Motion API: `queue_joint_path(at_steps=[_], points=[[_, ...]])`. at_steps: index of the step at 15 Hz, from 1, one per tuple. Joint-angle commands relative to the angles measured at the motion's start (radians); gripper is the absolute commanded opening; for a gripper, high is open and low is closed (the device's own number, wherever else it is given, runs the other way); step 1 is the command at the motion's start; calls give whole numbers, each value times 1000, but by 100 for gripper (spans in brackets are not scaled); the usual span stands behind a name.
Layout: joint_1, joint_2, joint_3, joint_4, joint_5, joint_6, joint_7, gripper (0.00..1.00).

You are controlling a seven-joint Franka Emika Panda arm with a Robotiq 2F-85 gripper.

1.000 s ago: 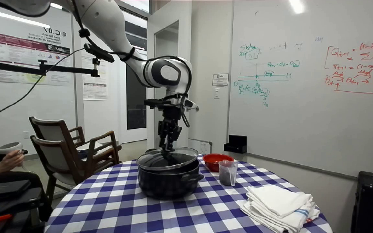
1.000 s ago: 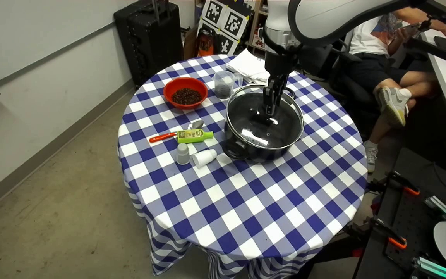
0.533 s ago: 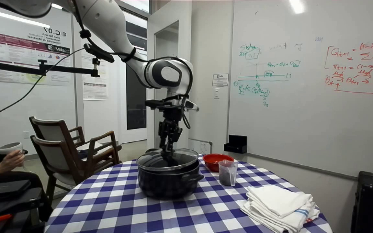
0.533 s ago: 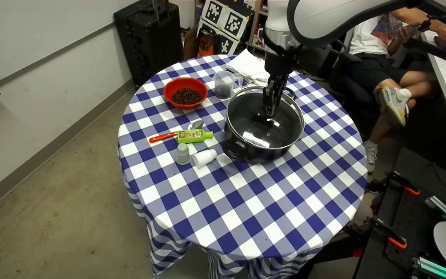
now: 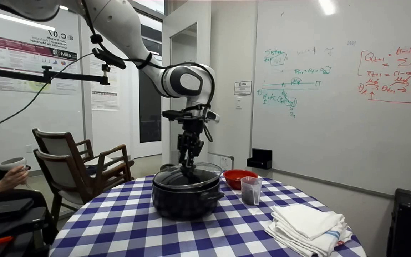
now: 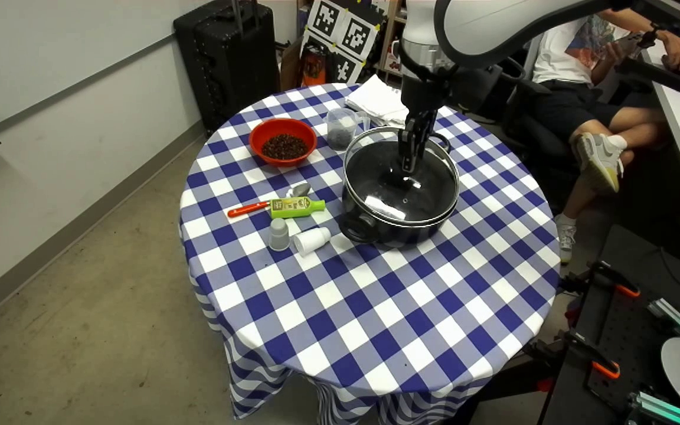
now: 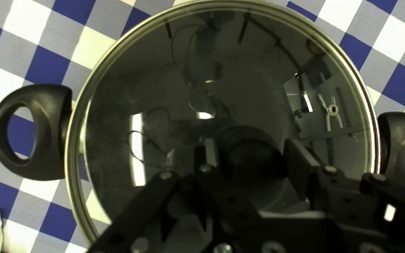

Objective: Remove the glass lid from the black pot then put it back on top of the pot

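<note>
A black gripper [image 7: 250, 149] is pinching the knob [image 7: 253, 162] of the glass lid [image 6: 384, 190], which is slanting slightly over the mouth of the black pot [image 5: 186, 206] on a blue-and-white checked tablecloth [image 6: 369, 319]. In both exterior views, a red bowl [image 6: 281, 163] is standing near the pot, just beside a clear jug [image 5: 251, 191], with folded white cloths [image 5: 307, 228] lying nearby.

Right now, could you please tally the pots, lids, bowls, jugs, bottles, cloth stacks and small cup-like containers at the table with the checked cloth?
Black pot: 1
Glass lid: 1
Red bowl: 1
Clear jug: 1
Green bottle: 1
Stack of white cloths: 1
Grey cup-like container and white cup-like container: 2
Total: 8
</note>
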Motion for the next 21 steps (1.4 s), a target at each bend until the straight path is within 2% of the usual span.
queue_joint_path(at_steps=[1, 21], points=[[-4, 11, -3, 42, 24, -22, -30, 24], [-8, 22, 3, 41, 26, -55, -63, 24]])
